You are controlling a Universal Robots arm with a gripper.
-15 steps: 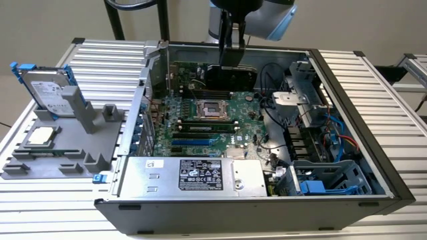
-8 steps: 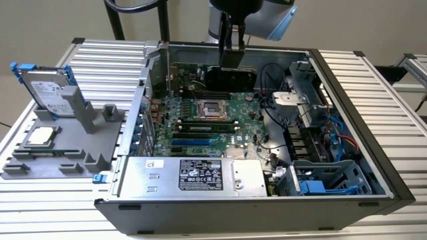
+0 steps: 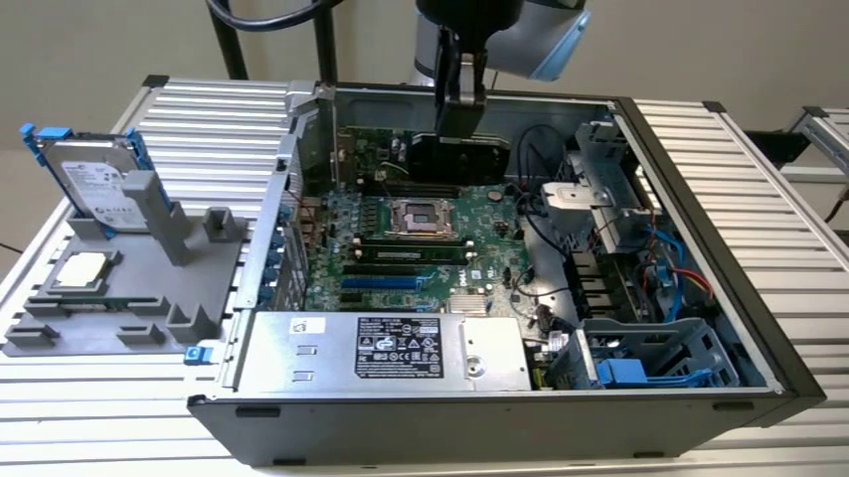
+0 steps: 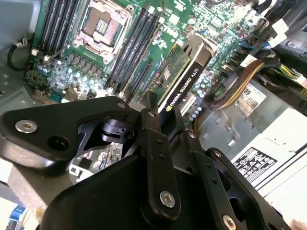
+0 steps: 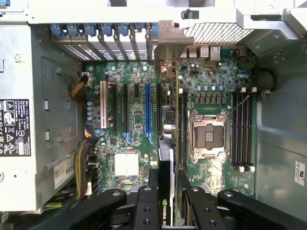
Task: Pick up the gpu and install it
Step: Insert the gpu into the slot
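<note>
Gpu [image 4: 180,76] upright in vertical tool [image 5: 169,191]

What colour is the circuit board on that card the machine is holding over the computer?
Green, on the gpu held in the tool; the second wrist view shows it best.

hard drive [image 3: 95,179] upright in grey holder [image 3: 119,298] | CPU chip [image 3: 80,270] flat
</note>
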